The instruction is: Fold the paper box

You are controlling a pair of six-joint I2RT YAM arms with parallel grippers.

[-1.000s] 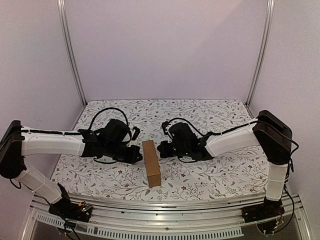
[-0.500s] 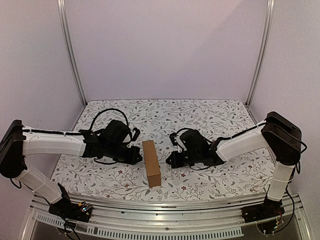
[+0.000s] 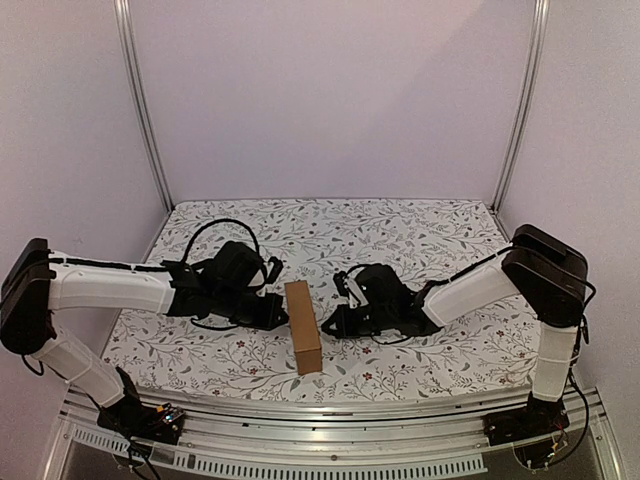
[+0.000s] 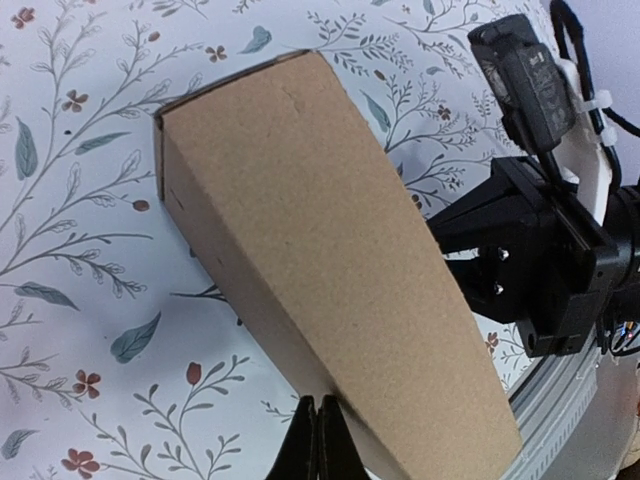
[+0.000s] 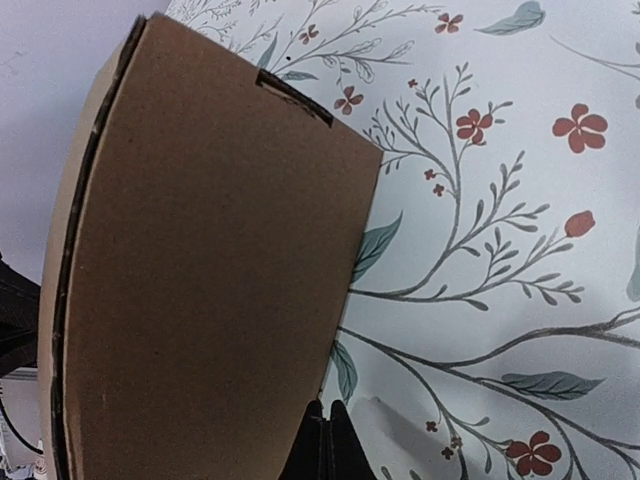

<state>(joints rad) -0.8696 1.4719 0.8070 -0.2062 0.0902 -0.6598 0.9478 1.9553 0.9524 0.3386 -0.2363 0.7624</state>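
Observation:
The paper box point(image 3: 303, 326) is a closed, long brown carton lying on the flowered tablecloth between the two arms, one end toward the near edge. My left gripper point(image 3: 283, 318) is shut with nothing in it, its tips against the box's left side; in the left wrist view the left gripper point(image 4: 320, 408) meets the lower edge of the box point(image 4: 330, 260). My right gripper point(image 3: 325, 328) is shut and empty at the box's right side. In the right wrist view the right gripper point(image 5: 327, 412) sits at the bottom edge of the box point(image 5: 200, 290), whose end flap shows a tucked tab slot.
The flowered tablecloth point(image 3: 420, 240) covers the table, ringed by pale walls and metal posts point(image 3: 140, 110). An aluminium rail point(image 3: 330, 410) runs along the near edge. The right arm's black wrist point(image 4: 540, 260) shows beyond the box in the left wrist view.
The right gripper drew back to the right from the box, then came in again at its right side, closer to the near end. The left arm and the box barely moved.

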